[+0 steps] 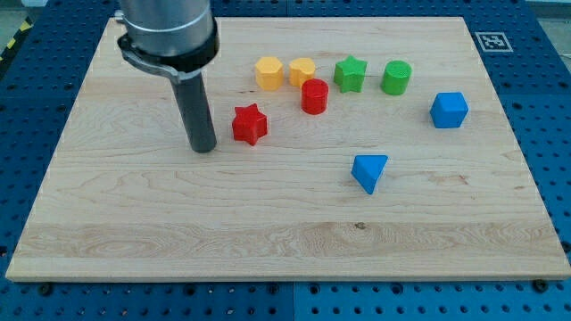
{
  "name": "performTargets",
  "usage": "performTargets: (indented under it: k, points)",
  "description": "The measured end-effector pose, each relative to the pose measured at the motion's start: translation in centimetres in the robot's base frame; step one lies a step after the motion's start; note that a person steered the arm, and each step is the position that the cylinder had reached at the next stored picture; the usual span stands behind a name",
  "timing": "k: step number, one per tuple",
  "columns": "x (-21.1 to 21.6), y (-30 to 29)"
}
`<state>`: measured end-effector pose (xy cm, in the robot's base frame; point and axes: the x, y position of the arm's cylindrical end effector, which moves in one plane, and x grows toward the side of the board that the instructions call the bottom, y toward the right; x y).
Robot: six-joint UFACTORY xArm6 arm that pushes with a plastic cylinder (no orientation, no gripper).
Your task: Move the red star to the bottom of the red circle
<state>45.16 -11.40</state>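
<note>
Red star [250,124] just down-left of red circle [314,95], apart from it. My tip [204,148] close on the star's left, not touching; bare rod, no fingers. Risk: off-centre push spinning star into circle or yellow blocks [268,72].

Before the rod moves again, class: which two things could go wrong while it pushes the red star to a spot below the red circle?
1. My tip sits just to the view's left of the red star; an off-centre push could spin it or let it slip aside.
2. The red circle stands close to the yellow blocks; overshooting might knock the star into it and shift that cluster.
</note>
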Motion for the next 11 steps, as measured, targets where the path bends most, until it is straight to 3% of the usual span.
performTargets:
  k: [1, 4, 11]
  points:
    - [-1.6, 0.5]
    - [-1.7, 6.9]
    - [-1.7, 14.1]
